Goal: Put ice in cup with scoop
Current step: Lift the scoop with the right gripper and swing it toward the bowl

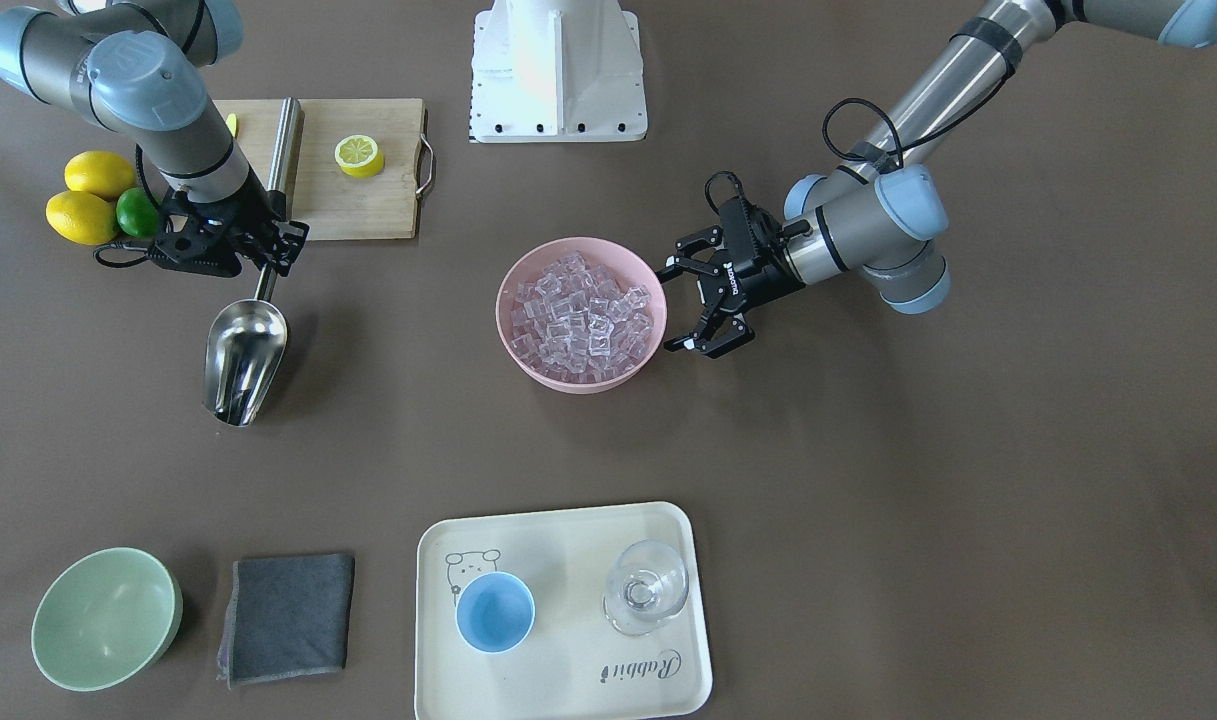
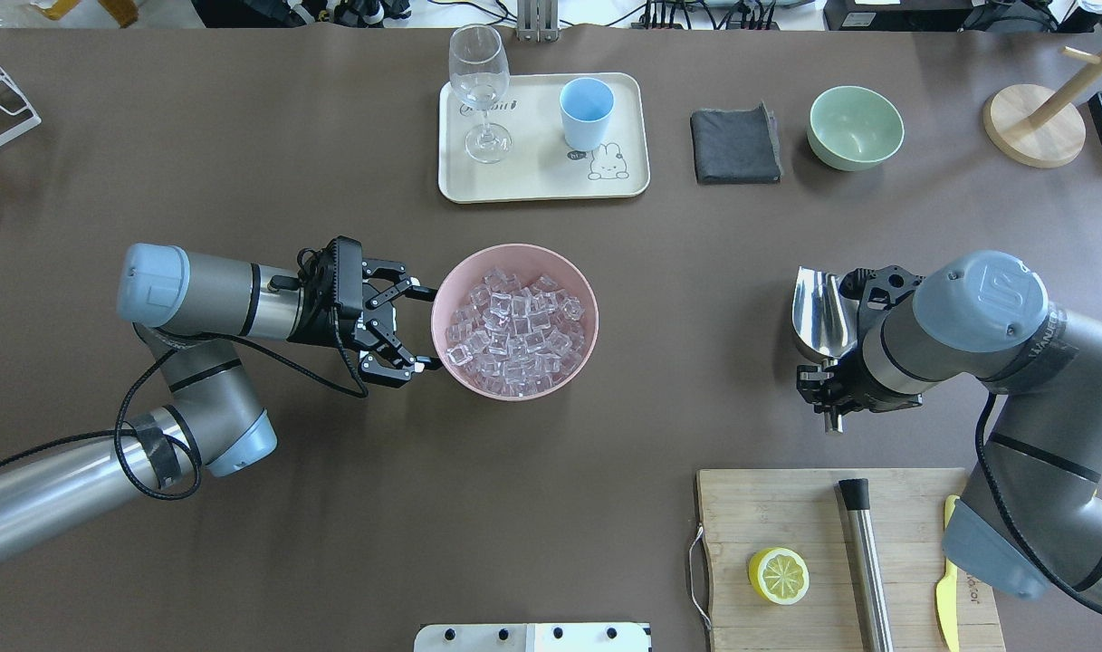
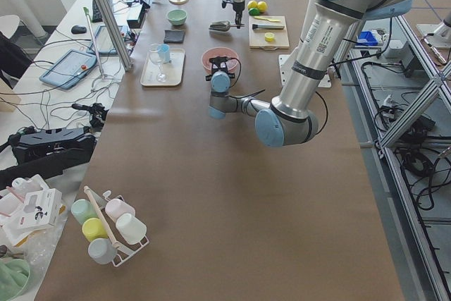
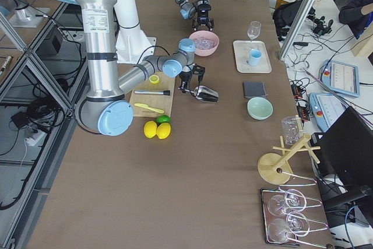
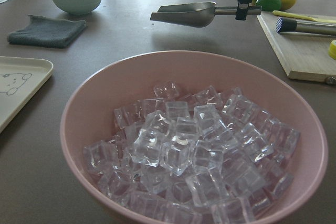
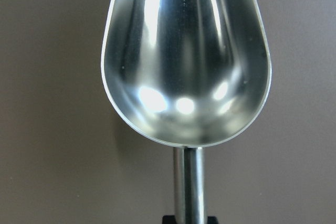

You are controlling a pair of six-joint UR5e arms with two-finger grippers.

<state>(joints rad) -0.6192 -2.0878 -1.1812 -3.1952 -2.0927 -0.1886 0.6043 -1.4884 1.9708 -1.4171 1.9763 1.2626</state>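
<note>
The ice (image 2: 514,330) fills a pink bowl (image 2: 514,247) at the middle of the table (image 2: 243,561), heaped to just under the rim. Take the overhead view as the dial, with that bowl at its centre.

The scoop (image 2: 822,312) is well off at 3 o'clock. Its trough is bare and shiny, with the mouth turned toward 12 and the handle toward 6. It hangs level above the table, and the left wrist view shows a shadow under it. The right gripper (image 1: 265,262) comes straight down on the handle and is clamped around it just behind the trough. That arm's wrist points downward, and its forearm enters from about 4 o'clock.

The cup (image 2: 585,113) stands upright between 12 and 1, well apart from the pink bowl. It sits on a tray (image 2: 541,177), with a glass (image 2: 480,91) at its 9 o'clock.

The left gripper (image 2: 421,329) slants downward at the pink bowl's 9 o'clock, aimed toward 3. Its fingers are spread wide and hold nothing. The tips are just beside the bowl's outer wall; I cannot tell whether they touch it. Its forearm comes in from 8 o'clock, and the wrist links fold up and round toward the bowl.

Farther out, a cloth (image 2: 736,145) and a green bowl (image 2: 856,127) lie at about 2 o'clock. A board (image 2: 786,516) at 4 o'clock carries a lemon half (image 2: 779,576) and a rod (image 2: 866,561).
</note>
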